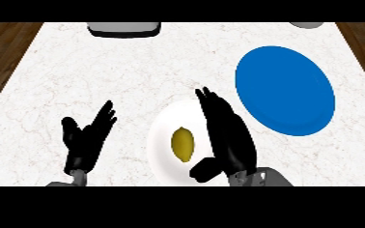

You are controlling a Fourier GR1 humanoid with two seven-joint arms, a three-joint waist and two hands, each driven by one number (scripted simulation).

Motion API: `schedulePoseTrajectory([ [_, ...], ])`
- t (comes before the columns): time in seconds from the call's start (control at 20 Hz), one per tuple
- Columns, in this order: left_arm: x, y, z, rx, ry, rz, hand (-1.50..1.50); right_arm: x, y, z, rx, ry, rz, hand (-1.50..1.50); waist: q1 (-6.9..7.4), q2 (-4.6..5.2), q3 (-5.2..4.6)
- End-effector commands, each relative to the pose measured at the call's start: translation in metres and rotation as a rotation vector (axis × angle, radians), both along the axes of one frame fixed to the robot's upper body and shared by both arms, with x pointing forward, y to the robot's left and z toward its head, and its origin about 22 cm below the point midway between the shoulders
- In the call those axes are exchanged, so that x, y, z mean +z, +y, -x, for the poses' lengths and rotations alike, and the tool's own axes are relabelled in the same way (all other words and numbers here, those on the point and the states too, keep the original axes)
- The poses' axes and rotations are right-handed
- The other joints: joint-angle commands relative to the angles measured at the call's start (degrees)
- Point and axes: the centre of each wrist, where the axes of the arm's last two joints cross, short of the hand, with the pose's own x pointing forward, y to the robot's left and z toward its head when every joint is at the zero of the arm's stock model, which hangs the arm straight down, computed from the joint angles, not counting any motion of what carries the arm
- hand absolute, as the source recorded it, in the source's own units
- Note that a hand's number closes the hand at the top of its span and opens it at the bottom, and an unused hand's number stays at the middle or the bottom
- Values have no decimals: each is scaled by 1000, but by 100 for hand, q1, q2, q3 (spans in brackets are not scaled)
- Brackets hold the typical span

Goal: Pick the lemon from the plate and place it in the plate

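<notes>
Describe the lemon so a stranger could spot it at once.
On the white marble counter, find the white plate near the front edge, left of the blue plate. The lemon lies on it beside the right hand, the only yellow thing there.

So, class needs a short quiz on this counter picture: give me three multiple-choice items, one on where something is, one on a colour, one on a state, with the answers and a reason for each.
1. Where is the lemon?
A. On the white plate
B. On the blue plate
C. On the bare counter

2. What colour is the plate with nothing on it?
A. Red
B. Blue
C. Green

3. What state is the right hand in?
A. Curled round the lemon
B. Open, fingers straight, beside the lemon
C. Resting flat on the blue plate

Answers:
1. A: the lemon lies in the middle of the white plate.
2. B: the plate to the right holds nothing and is blue.
3. B: its fingers are straight over the white plate's right side, with the lemon showing beside them.
</notes>
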Motion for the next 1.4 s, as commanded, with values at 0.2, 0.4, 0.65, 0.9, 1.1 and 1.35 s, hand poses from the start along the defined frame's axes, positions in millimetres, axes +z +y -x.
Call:
schedulePoseTrajectory([
  [0.2,-14,-5,4,-2,-12,-10,0,-25,26,-4,26,111,-1,-150,-12,4,0],
  [0.4,6,3,-18,-11,-3,-16,0,-19,36,-16,26,95,-1,-150,-3,7,0],
  [0.65,8,2,6,-1,-2,7,0,-28,27,2,6,84,77,-150,-14,-3,1],
  [0.9,14,9,-3,-3,-5,3,0,-56,40,7,-21,113,143,-150,-13,0,1],
  [1.1,3,-23,-7,-7,12,-1,0,-85,52,-10,-46,109,158,-150,25,13,2],
  [1.35,3,1,5,-14,-5,-10,0,-78,49,-27,-17,145,153,-150,17,7,1],
])
